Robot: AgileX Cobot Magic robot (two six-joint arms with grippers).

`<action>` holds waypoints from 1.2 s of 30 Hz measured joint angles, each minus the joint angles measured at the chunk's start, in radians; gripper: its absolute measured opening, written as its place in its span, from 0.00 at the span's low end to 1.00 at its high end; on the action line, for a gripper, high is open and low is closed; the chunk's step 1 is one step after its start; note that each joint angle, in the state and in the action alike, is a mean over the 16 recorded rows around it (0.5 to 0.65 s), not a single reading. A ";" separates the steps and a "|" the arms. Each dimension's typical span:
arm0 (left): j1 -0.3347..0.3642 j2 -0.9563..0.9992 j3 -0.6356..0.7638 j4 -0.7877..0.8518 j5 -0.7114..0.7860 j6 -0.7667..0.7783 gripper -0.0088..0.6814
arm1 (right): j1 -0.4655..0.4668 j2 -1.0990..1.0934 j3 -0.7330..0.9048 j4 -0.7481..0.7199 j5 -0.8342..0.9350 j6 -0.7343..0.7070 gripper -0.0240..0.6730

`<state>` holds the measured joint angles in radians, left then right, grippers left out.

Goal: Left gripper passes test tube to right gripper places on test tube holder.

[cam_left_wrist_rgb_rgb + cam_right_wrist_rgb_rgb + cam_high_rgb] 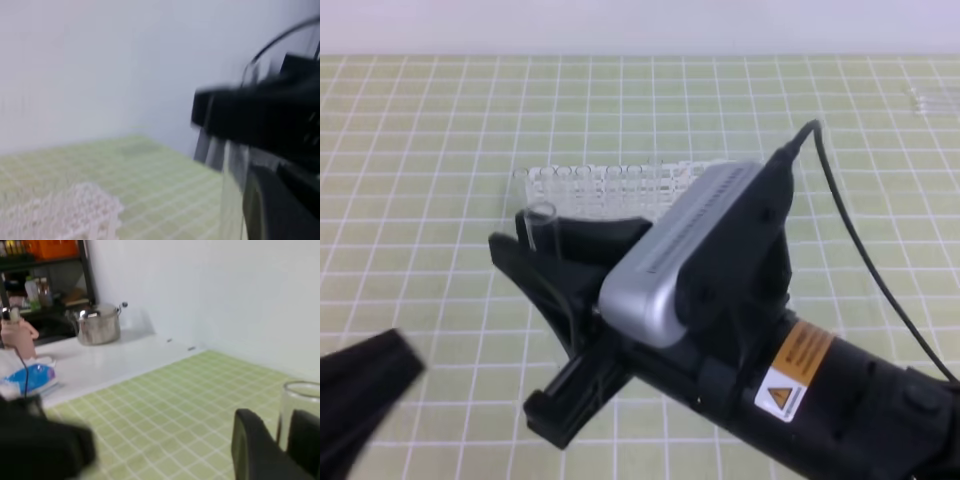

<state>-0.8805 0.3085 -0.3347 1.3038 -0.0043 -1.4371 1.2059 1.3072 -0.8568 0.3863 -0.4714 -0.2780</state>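
Your right gripper is closed on the tube, which stands up between its fingers. The rack sits just behind it. Your left gripper is low and apart, too blurry to tell how wide.

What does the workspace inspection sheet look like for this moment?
Surface: green grid mat, flat.
Test tube: upright between the right gripper's jaws, rim up.
Rack: white, on the mat behind the gripper.
Clutter: small pale items at the far right edge, too small to name.
Right gripper: shut on the test tube.
Left gripper: blurred, low left, apart from the tube; jaws unclear.
Cables: black cable arcs off the right arm.
Surroundings: white wall; steel pot on a white counter; dark shelf behind.
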 joint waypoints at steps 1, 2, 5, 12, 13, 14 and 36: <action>0.000 -0.022 0.001 0.000 0.006 -0.001 0.10 | 0.000 -0.002 0.001 0.001 0.004 -0.001 0.17; 0.000 -0.045 0.002 0.000 0.011 -0.002 0.06 | 0.000 -0.004 0.002 0.001 0.008 -0.001 0.17; 0.000 -0.114 0.014 -0.004 0.038 -0.003 0.03 | 0.000 -0.007 0.006 0.002 0.019 -0.002 0.17; 0.000 -0.232 0.077 -0.016 0.075 -0.003 0.01 | 0.000 -0.008 0.008 0.002 0.029 -0.002 0.17; 0.000 -0.243 0.090 -0.017 0.078 -0.003 0.01 | 0.000 -0.008 0.008 0.002 0.029 -0.002 0.17; 0.000 -0.252 0.105 -0.019 0.080 -0.004 0.01 | 0.000 -0.008 0.008 0.002 0.030 -0.002 0.17; 0.000 -0.288 0.351 0.042 0.097 -0.062 0.01 | -0.046 -0.008 0.008 0.012 0.056 -0.030 0.17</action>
<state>-0.8805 0.0206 0.0161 1.3462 0.0931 -1.4994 1.1596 1.2989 -0.8488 0.3985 -0.4152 -0.3083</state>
